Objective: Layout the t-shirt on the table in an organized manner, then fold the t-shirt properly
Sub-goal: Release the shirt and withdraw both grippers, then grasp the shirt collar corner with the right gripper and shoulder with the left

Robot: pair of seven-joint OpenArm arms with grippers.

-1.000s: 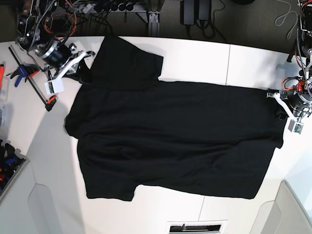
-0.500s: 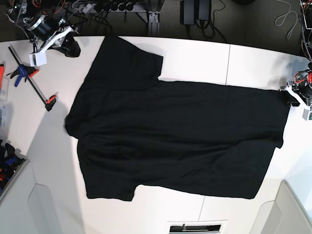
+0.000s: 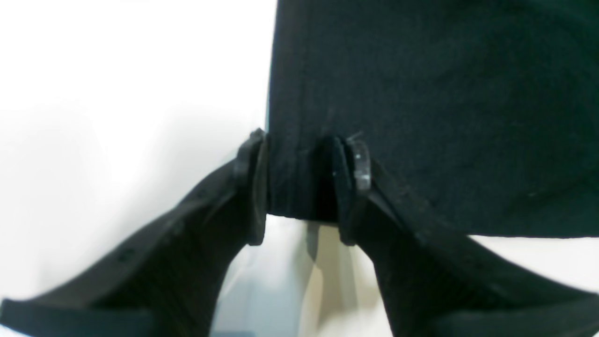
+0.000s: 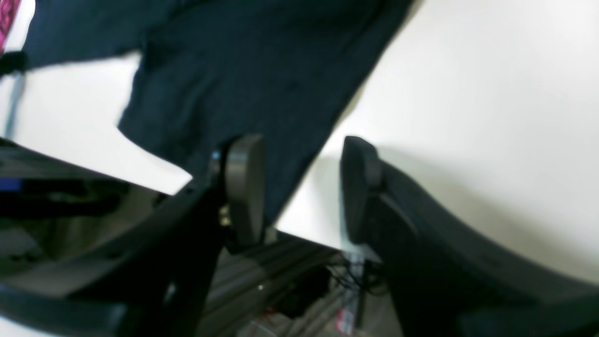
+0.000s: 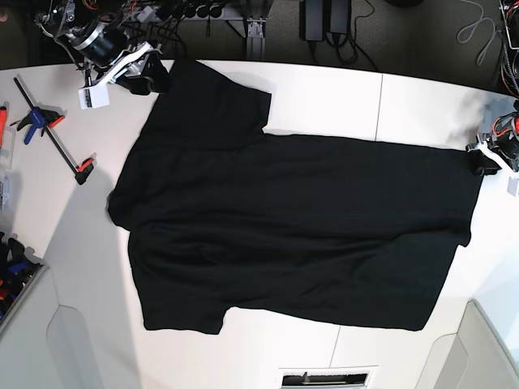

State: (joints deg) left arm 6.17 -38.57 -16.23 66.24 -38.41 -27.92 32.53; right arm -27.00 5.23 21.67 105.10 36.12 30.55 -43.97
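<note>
The t-shirt lies spread flat across the table, sleeves out, apparently laid out ready for folding; the left gripper straddles its hem corner, fingers parted with cloth between them but not pinched; the right gripper hangs at the far sleeve edge, fingers spread, holding nothing.

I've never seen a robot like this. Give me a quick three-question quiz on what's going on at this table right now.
1. True or false: the t-shirt lies crumpled in a heap on the table.
2. The right gripper is: A) clamped on a sleeve, B) open, gripping nothing, C) holding a tool.
3. Fill in: the left gripper, jaws apart, straddles the shirt's ____.
Key: 1 false, it is spread flat; 2 B; 3 edge.
</note>
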